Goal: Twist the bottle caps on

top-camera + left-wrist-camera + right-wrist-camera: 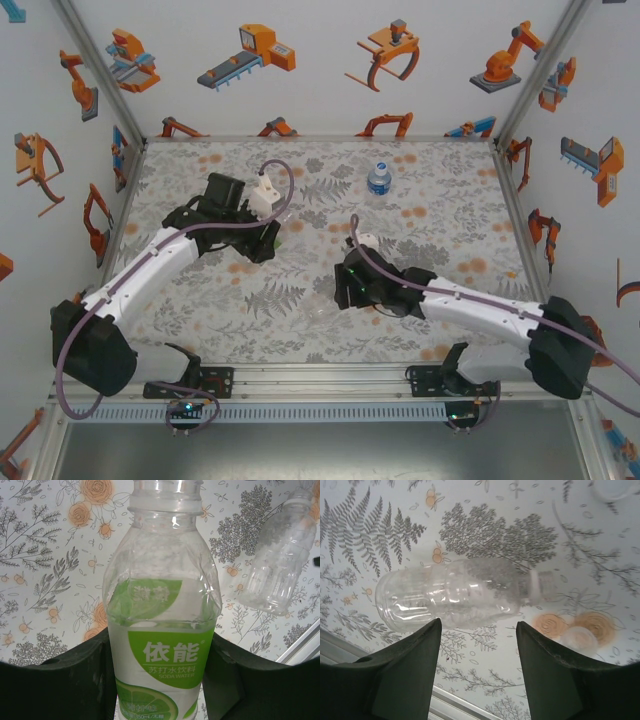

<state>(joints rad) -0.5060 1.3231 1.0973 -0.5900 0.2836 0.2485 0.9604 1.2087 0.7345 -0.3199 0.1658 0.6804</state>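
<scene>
My left gripper is shut on the green-labelled bottle, gripping its body at the label; the bottle's threaded neck is bare and open. In the top view that gripper hangs over the left middle of the mat. The colourless bottle lies on its side with its uncapped neck pointing right. Just short of it my right gripper stands open, with nothing between its fingers. A white bottle cap lies on the mat beside the orange flowers, and another cap shows at the top right edge. The blue-labelled bottle stands upright at the back.
The floral mat covers the table inside white walls printed with orange robot pictures. An aluminium rail runs along the near edge, in front of the right gripper. The colourless bottle also shows to the right of the green one.
</scene>
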